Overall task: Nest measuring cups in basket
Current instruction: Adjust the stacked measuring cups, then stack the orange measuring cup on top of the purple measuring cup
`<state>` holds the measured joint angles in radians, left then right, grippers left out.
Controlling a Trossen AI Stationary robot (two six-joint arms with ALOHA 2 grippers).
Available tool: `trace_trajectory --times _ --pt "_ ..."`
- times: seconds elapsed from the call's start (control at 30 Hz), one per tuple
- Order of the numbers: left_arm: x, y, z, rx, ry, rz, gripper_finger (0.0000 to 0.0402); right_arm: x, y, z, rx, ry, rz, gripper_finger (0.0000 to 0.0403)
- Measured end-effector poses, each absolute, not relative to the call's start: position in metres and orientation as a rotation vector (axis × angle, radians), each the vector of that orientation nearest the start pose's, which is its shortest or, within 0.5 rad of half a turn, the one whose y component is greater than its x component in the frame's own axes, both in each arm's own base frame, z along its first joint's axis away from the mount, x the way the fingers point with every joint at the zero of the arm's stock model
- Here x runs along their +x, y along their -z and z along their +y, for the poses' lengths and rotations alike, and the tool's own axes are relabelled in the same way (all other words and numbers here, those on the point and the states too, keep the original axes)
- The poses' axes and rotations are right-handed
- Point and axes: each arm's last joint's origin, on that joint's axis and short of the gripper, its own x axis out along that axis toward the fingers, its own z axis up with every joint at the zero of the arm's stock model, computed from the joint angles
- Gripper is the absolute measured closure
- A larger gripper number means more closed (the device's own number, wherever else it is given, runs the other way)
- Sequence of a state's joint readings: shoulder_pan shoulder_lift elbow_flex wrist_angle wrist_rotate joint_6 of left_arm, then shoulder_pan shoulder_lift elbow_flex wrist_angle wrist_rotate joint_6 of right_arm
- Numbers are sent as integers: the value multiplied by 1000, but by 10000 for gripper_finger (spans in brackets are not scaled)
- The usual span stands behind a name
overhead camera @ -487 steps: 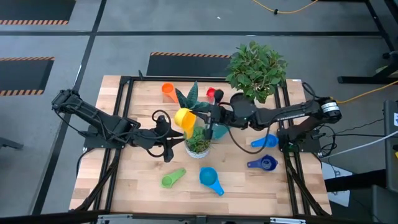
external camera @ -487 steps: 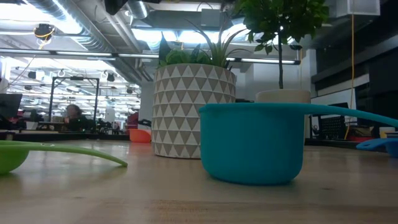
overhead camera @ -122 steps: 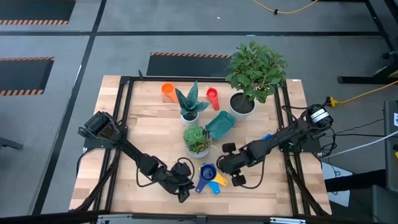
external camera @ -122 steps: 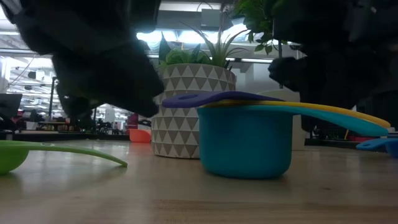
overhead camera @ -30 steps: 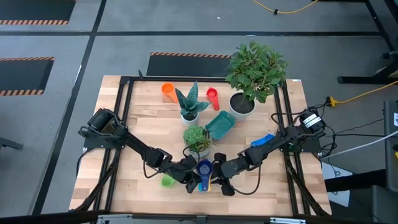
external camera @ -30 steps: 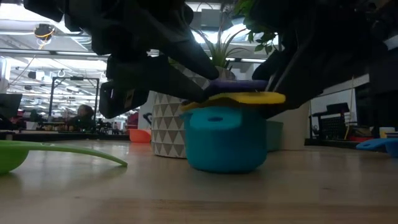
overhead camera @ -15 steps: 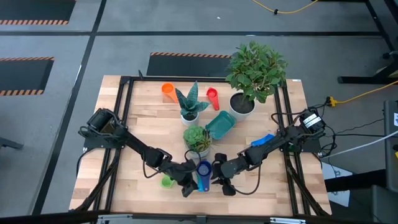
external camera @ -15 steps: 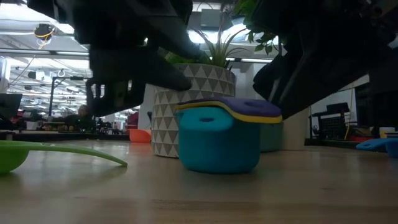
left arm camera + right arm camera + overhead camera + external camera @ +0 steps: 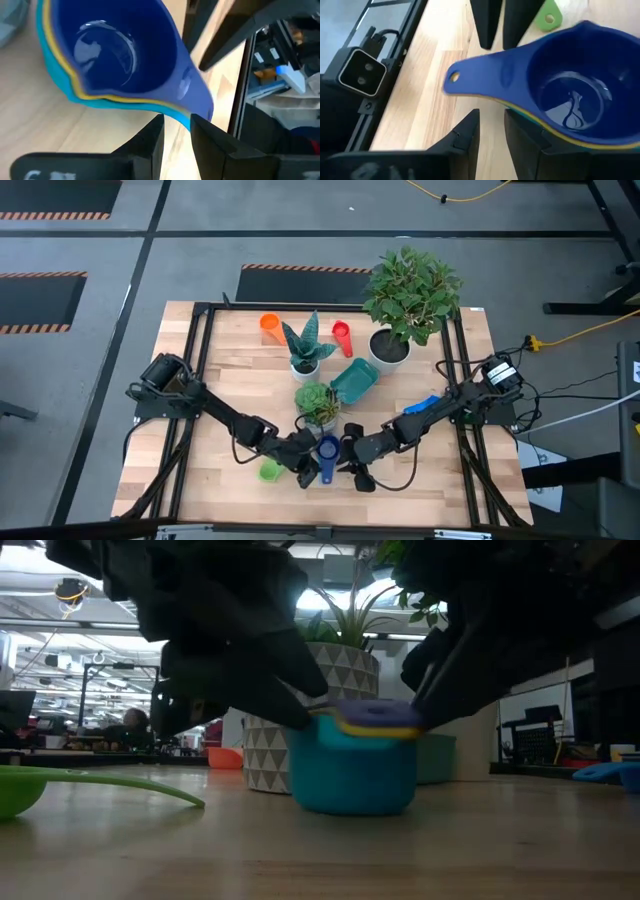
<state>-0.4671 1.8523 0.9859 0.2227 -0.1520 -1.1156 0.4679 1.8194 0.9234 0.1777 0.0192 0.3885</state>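
A: Nested stack [image 9: 327, 452] — dark blue in yellow in light blue — sits on the desk [image 9: 220, 380] at the front, between left gripper [image 9: 306, 471] and right gripper [image 9: 352, 463]. Both sets of fingers narrow, nothing held, flanking the handles.

B: Risk?

A: Pinching only the top handle could lift the dark blue cup out and un-nest it. Teal basket [image 9: 354, 381] sits tight between the succulent bowl [image 9: 317, 405] and white pot [image 9: 388, 347]; a swing could clip them. Green cup [image 9: 268, 471], orange cup [image 9: 269, 324] and red cup [image 9: 342, 332] remain loose.

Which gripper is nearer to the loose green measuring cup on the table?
Left. The left gripper sits just beside the green measuring cup, between it and the nested stack of cups. The right gripper is on the stack's far side, farther from the green cup.
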Motion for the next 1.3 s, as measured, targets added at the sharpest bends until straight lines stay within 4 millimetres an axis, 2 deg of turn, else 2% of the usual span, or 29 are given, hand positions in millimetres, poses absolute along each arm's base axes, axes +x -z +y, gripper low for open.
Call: trace_trajectory --times 0.27,0.5,0.63,0.77,0.97,1.17,1.3 --pt "340 -154 -163 -896 -41 686 315 320 -143 162 201 -306 765 308" --pt "335 -154 -174 -903 42 740 315 316 -143 161 204 -347 822 308" --pt "330 -154 -182 -894 65 754 315 306 -152 159 187 -338 878 308" --pt "326 -157 -188 -890 85 756 315 291 -171 155 154 -306 914 308" --pt "321 -183 -189 -863 163 683 315 264 -205 139 86 -249 958 308" --pt "311 -228 -180 -801 251 553 315 235 -243 122 45 -219 914 308" --pt "303 -264 -163 -756 273 427 315 218 -263 111 20 -169 861 308"
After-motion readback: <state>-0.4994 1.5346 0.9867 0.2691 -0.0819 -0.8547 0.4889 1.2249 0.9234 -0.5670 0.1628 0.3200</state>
